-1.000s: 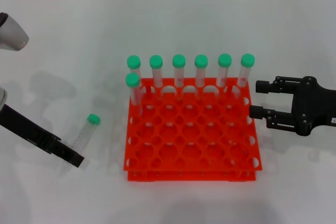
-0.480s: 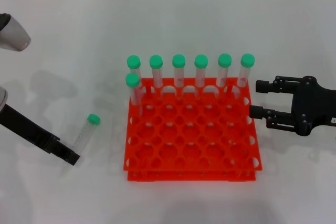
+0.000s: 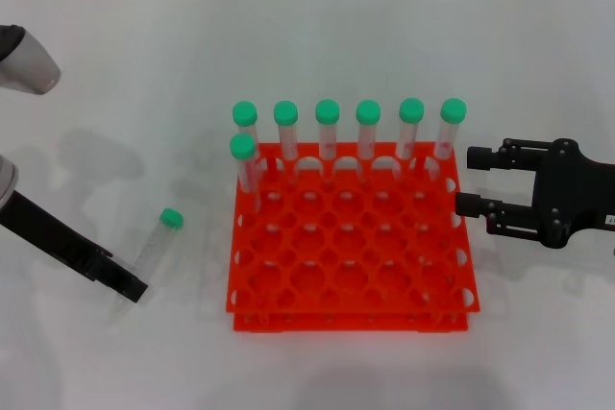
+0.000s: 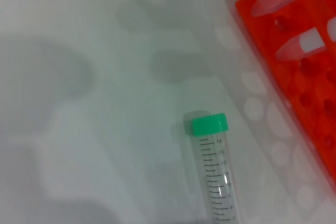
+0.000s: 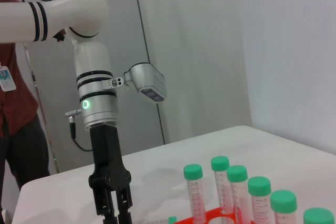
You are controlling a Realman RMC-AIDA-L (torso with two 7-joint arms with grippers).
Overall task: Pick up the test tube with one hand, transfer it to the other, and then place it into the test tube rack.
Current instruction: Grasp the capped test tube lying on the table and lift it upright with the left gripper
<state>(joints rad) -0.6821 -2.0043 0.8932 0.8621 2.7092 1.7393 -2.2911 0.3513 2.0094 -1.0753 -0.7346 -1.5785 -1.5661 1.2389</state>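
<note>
The test tube (image 3: 152,249), clear with a green cap, lies on the white table left of the orange-red test tube rack (image 3: 351,311). My left gripper (image 3: 133,287), the unlabelled black one, hangs over the tube's bottom end, apart from it. In the right wrist view the left gripper (image 5: 116,211) shows a narrow gap between its fingers and holds nothing. The left wrist view shows the tube (image 4: 218,182) close below, with the rack (image 4: 310,77) beside it. My right gripper (image 3: 473,180) is open and empty just right of the rack.
Several identical green-capped tubes (image 3: 368,132) stand in the rack's back row, and one more (image 3: 244,165) stands in the second row at the left. A person in a red shirt (image 5: 16,129) stands behind the left arm.
My left gripper has shifted slightly to the left over the tube's bottom end. The tube and the right arm have not moved.
</note>
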